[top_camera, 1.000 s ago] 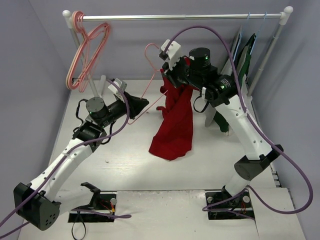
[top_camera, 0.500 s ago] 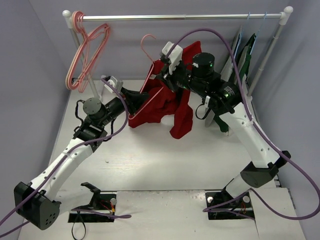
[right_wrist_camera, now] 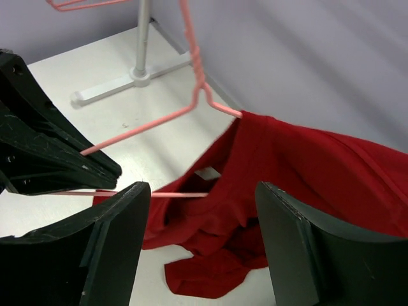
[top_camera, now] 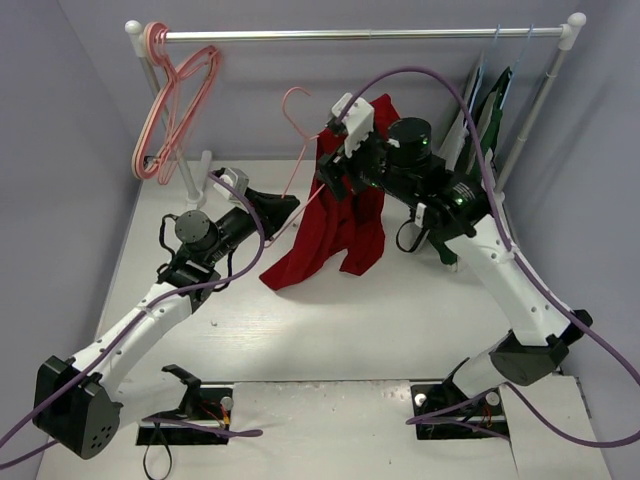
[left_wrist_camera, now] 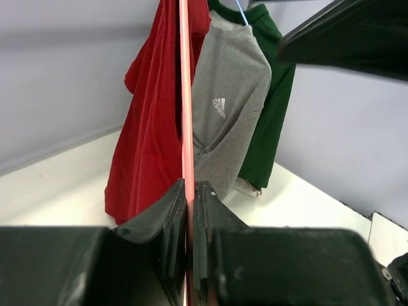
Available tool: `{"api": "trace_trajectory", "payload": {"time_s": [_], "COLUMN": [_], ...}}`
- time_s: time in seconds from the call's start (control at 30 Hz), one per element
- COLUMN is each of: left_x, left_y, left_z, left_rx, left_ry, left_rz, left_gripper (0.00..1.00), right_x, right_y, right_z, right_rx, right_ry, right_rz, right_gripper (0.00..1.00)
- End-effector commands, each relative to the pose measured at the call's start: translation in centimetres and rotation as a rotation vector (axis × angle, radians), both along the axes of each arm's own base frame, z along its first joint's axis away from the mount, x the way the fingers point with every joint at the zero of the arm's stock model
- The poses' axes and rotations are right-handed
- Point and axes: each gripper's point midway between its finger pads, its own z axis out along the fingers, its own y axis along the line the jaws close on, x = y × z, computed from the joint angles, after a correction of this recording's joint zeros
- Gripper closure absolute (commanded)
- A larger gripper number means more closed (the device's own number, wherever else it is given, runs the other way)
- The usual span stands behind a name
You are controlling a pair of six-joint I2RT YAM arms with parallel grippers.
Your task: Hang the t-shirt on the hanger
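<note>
Between the closed fingers of the left end effector [left_wrist_camera: 189,191] sits one thin corner of the hanger [left_wrist_camera: 185,95], pinched firmly and held above the table [top_camera: 400,300]. To its right, the right end effector [right_wrist_camera: 202,188] has its fingers well apart and holds nothing; the t-shirt [right_wrist_camera: 299,159] lies just beyond them. One shoulder of the hanger goes into the red cloth near the white label [right_wrist_camera: 207,173], and the other shoulder is bare. From there the cloth hangs in loose folds toward the table, so I judge it light, soft and ready to slip off the smooth hanger. A good place to take hold seems to be the neck edge beside the label. Farther right hang a grey garment [left_wrist_camera: 229,115] and a dark green garment [left_wrist_camera: 271,95].
</note>
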Motion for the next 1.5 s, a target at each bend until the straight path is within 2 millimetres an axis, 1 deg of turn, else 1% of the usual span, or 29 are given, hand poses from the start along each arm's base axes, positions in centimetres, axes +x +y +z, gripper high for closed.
{"api": "trace_trajectory", "payload": {"time_s": [0.0, 0.1, 0.13, 0.17, 0.2, 0.23, 0.27, 0.37, 0.43, 0.47, 0.53, 0.57, 0.63, 0.8, 0.93, 0.97, 1.0, 1.03, 1.07, 1.1, 1.17, 1.2, 1.23, 1.27, 1.3, 1.33, 1.4, 1.47], "left_x": [-2.0, -2.2, -2.3, -2.4, -2.6, -2.7, -2.8, -3.1, -3.1, -3.3, -3.4, -3.5, -3.6, -3.7, -3.8, -3.9, -4.0, -4.0, -4.2, -4.3, -4.6, -4.7, -4.7, -4.8, -4.9, -4.9, -4.8, -4.7], "left_y": [0.9, 1.0, 1.0, 1.0, 1.1, 1.1, 1.1, 1.1, 1.1, 1.1, 1.0, 1.0, 0.9, 0.9, 0.7, 0.6, 0.6, 0.5, 0.4, 0.3, -0.1, -0.1, -0.3, -0.3, -0.4, -0.4, -0.4, -0.6], "left_z": [7.3, 7.0, 6.9, 6.8, 6.9, 6.8, 6.8, 6.9, 6.8, 7.1, 7.0, 7.2, 7.1, 7.2, 7.5, 7.3, 7.7, 7.3, 7.4, 7.6, 7.2, 7.5, 7.0, 7.0, 6.9, 6.9, 6.7, 6.5], "left_rx": [-0.135, -0.137, -0.136, -0.135, -0.134, -0.131, -0.129, -0.12, -0.111, -0.109, -0.099, -0.099, -0.092, -0.075, -0.057, -0.046, -0.044, -0.03, -0.027, -0.022, 0.005, 0.013, 0.031, 0.043, 0.051, 0.06, 0.07, 0.09], "left_ry": [-0.234, -0.229, -0.226, -0.222, -0.226, -0.221, -0.223, -0.222, -0.216, -0.223, -0.216, -0.222, -0.215, -0.212, -0.216, -0.211, -0.218, -0.21, -0.212, -0.217, -0.212, -0.217, -0.198, -0.203, -0.204, -0.206, -0.201, -0.195], "left_rz": [-0.001, -0.004, -0.006, -0.007, -0.011, -0.013, -0.014, -0.02, -0.026, -0.031, -0.038, -0.039, -0.044, -0.046, -0.063, -0.07, -0.073, -0.082, -0.089, -0.096, -0.13, -0.137, -0.147, -0.151, -0.159, -0.159, -0.16, -0.167], "left_gripper": [1.0, 1.0, 1.0, 1.0, 1.0, 1.0, 1.0, 1.0, 1.0, 1.0, 1.0, 1.0, 1.0, 1.0, 1.0, 1.0, 1.0, 1.0, 1.0, 1.0, 1.0, 1.0, 1.0, 1.0, 1.0, 1.0, 1.0, 1.0], "right_x": [-1.3, -0.5, 0.5, 1.0, 1.4, 2.1, 2.3, 4.0, 4.8, 5.5, 6.0, 6.4, 6.7, 6.5, 6.9, 6.8, 6.9, 6.8, 6.6, 6.6, 6.5, 6.4, 6.4, 6.4, 6.1, 6.0, 5.3, 4.7], "right_y": [-3.3, -5.6, -7.0, -7.9, -8.2, -9.3, -9.4, -8.5, -7.9, -7.3, -6.7, -6.3, -5.8, -4.6, -3.8, -3.3, -2.9, -2.6, -2.1, -1.8, -1.3, -1.1, -0.9, -0.8, -0.7, -0.6, -0.5, -0.1], "right_z": [6.8, 7.4, 7.4, 7.7, 7.7, 7.9, 8.2, 7.1, 6.5, 5.9, 5.8, 5.3, 5.3, 4.6, 2.8, 2.4, 2.0, 1.9, 1.8, 1.5, 0.9, 0.7, 0.6, 0.7, 1.1, 0.8, 1.9, 2.1], "right_rx": [0.095, 0.073, 0.061, 0.057, 0.045, 0.038, 0.032, -0.055, -0.115, -0.139, -0.182, -0.207, -0.245, -0.297, -0.346, -0.354, -0.354, -0.353, -0.352, -0.354, -0.362, -0.364, -0.364, -0.36, -0.354, -0.354, -0.332, -0.323], "right_ry": [-0.154, -0.187, -0.194, -0.206, -0.216, -0.226, -0.245, -0.262, -0.282, -0.284, -0.33, -0.335, -0.377, -0.414, -0.411, -0.416, -0.42, -0.424, -0.425, -0.42, -0.413, -0.413, -0.41, -0.415, -0.427, -0.428, -0.464, -0.478], "right_rz": [-0.083, -0.152, -0.195, -0.216, -0.211, -0.231, -0.226, -0.189, -0.154, -0.138, -0.096, -0.077, -0.038, 0.048, 0.074, 0.085, 0.095, 0.107, 0.122, 0.133, 0.155, 0.164, 0.169, 0.174, 0.175, 0.177, 0.183, 0.195], "right_gripper": [0.32, 0.32, 0.33, 0.34, 0.34, 0.34, 0.34, 0.33, 0.33, 0.33, 0.33, 0.32, 0.32, 0.31, 0.31, 0.31, 0.31, 0.32, 0.33, 0.35, 0.39, 0.45, 0.5, 0.56, 0.67, 0.68, 0.75, 0.75]}}
